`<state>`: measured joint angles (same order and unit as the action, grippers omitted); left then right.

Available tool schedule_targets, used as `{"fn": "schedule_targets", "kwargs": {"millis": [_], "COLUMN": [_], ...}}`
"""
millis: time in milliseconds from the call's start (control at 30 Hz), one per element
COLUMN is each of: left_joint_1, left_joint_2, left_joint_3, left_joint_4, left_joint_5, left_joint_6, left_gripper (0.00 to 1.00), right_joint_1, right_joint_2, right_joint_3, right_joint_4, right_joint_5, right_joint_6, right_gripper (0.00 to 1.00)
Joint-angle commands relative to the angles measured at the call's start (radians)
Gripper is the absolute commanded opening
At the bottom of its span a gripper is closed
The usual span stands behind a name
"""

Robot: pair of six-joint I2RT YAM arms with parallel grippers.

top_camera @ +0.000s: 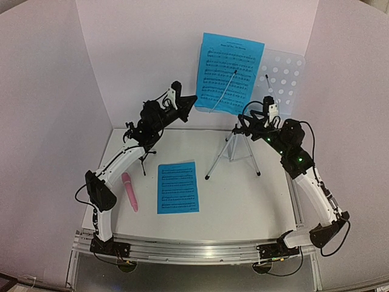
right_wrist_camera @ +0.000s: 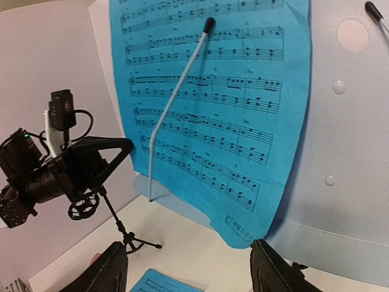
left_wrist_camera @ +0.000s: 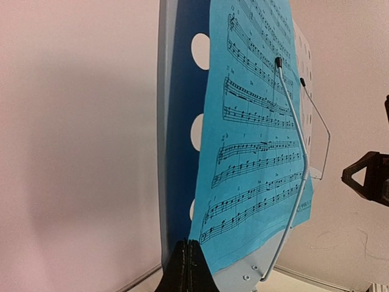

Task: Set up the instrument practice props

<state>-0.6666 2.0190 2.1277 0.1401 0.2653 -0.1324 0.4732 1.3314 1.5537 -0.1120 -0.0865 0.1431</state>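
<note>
My left gripper [left_wrist_camera: 188,271] is closed by the music stand's [top_camera: 285,76] left edge and my right gripper [right_wrist_camera: 188,255] is open. The spare sheet [top_camera: 178,187] lies flat mid-counter [top_camera: 243,194]. It looks light and floppy, so I'd pinch an edge.

top: overhead from behind, whole table [top_camera: 243,194] | left wrist: close, oblique on upright blue sheet [left_wrist_camera: 261,152] | right wrist: close, same sheet

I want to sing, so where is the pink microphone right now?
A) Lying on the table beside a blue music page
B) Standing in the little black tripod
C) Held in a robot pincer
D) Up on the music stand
A: the pink microphone lies flat on the table, just left of the blue music page that also lies there.
</note>
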Motion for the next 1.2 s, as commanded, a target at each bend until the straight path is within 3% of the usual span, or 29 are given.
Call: {"fn": "schedule_targets", "kwargs": {"millis": [0,433,667,867,967,1167], "left_joint_1": [0.004,0.004,0.005,0.005,0.010,0.015], "left_joint_2": [-0.038,-0.034,-0.045,-0.085,-0.144,-0.397], "left_joint_3": [-0.022,-0.007,-0.021,-0.056,-0.106,-0.386], "left_joint_4": [0.041,0.055,0.069,0.076,0.070,0.105], "left_joint_5": [-0.015,0.002,0.013,0.039,0.063,0.164], "left_joint_6": [-0.026,-0.003,-0.025,-0.030,0.011,0.199], "left_gripper": [0.00,0.00,0.14,0.18,0.20,0.38], "right_joint_1": [0.007,0.007,0.007,0.007,0.007,0.009], "right_joint_2": [0.045,0.089,0.065,0.030,-0.004,-0.025], "right_joint_3": [0.081,0.129,0.123,0.101,0.079,0.055], "right_joint_4": [-0.041,-0.069,-0.072,-0.077,-0.084,-0.111], "right_joint_5": [0.125,0.149,0.134,0.095,0.021,-0.221], "right_joint_6": [0.027,0.043,0.038,0.071,0.108,0.205], "right_gripper": [0.66,0.66,0.66,0.66,0.66,0.67]}}
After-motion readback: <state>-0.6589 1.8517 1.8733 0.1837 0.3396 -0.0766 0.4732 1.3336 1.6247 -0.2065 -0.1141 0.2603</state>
